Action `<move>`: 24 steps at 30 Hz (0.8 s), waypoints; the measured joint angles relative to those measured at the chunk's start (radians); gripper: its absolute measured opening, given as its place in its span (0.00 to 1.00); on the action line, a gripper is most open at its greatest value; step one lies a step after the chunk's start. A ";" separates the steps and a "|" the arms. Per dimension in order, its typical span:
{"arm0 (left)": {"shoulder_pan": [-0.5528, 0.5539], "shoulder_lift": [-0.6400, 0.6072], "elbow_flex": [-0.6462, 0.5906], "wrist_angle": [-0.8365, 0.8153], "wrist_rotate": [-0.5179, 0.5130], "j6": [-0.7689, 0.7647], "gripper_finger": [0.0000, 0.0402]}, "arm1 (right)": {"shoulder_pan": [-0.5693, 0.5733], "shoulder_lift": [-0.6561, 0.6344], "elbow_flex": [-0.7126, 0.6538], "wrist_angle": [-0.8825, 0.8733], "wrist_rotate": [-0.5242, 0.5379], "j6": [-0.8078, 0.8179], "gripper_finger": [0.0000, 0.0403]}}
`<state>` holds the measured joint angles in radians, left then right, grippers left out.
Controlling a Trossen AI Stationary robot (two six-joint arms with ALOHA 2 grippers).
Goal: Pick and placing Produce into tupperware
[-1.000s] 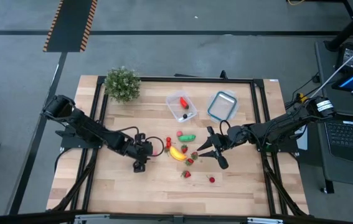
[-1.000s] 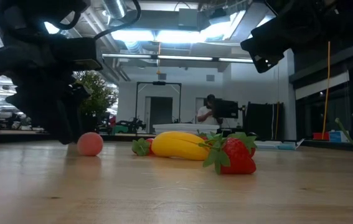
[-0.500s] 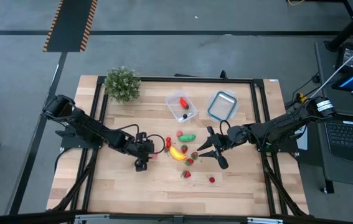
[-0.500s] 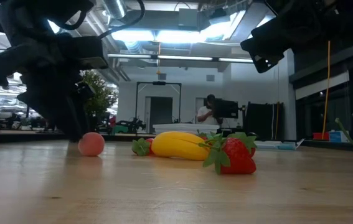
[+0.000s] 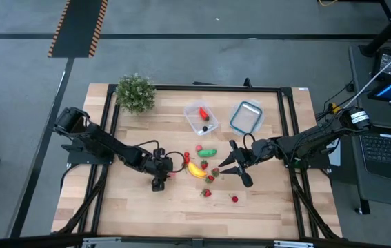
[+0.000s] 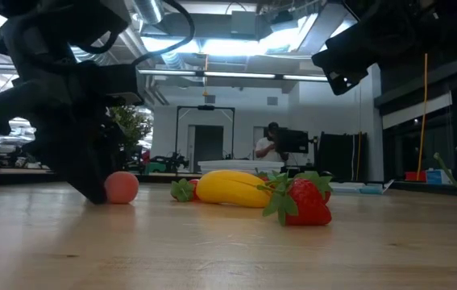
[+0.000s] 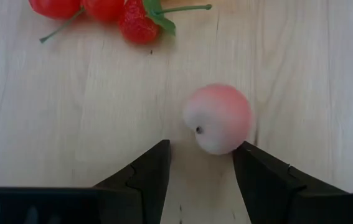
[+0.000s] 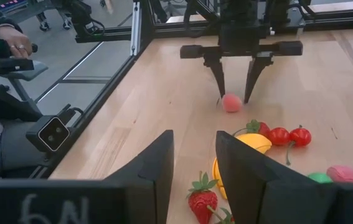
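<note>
Cherries (image 7: 80, 7) just beyond peach (image 7: 218, 119)

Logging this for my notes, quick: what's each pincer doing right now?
Left pincer: open, fingers either side of the pink peach, not gripping.
Right pincer: open, empty.

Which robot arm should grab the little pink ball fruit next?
The left one, I think. The left gripper is open, with its fingers down on either side of the pink fruit. The right gripper sits on the far side of the banana, farther away.
</note>
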<state>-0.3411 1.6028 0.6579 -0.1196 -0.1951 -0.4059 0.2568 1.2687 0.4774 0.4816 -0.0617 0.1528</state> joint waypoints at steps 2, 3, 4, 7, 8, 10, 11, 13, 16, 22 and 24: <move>0.001 -0.002 0.000 0.000 0.000 0.001 0.42 | 0.000 0.000 0.000 0.000 0.000 0.000 0.30; 0.001 -0.005 0.000 0.001 0.000 0.002 0.42 | 0.000 0.000 0.000 0.000 0.000 0.000 0.30; 0.001 -0.005 0.000 0.003 0.001 0.005 0.42 | 0.000 0.000 0.000 0.000 0.000 0.000 0.30; 0.001 -0.004 0.000 0.019 0.019 0.007 0.42 | 0.000 0.000 0.000 -0.001 0.000 0.000 0.30; 0.002 -0.003 0.000 0.026 0.028 0.007 0.42 | 0.000 0.000 0.000 -0.001 0.000 -0.001 0.30; 0.003 -0.001 -0.001 0.041 0.033 0.014 0.42 | 0.000 0.000 0.000 -0.002 0.000 -0.001 0.30; 0.003 0.000 -0.002 0.053 0.039 0.023 0.42 | 0.000 0.000 0.000 -0.002 0.000 -0.001 0.30; 0.002 0.003 -0.002 0.100 0.063 0.041 0.42 | 0.000 0.000 0.000 -0.002 0.000 0.000 0.30; 0.004 0.003 -0.002 0.142 0.100 0.067 0.42 | 0.000 0.000 0.000 -0.002 0.000 0.000 0.30; 0.006 0.003 -0.002 0.143 0.103 0.076 0.42 | 0.000 0.000 0.000 -0.006 0.000 0.000 0.30; 0.007 0.002 -0.002 0.143 0.102 0.076 0.42 | 0.000 0.000 0.000 -0.006 0.000 0.000 0.30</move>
<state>-0.3337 1.6051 0.6556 0.0231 -0.0931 -0.3302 0.2565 1.2686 0.4774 0.4759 -0.0620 0.1524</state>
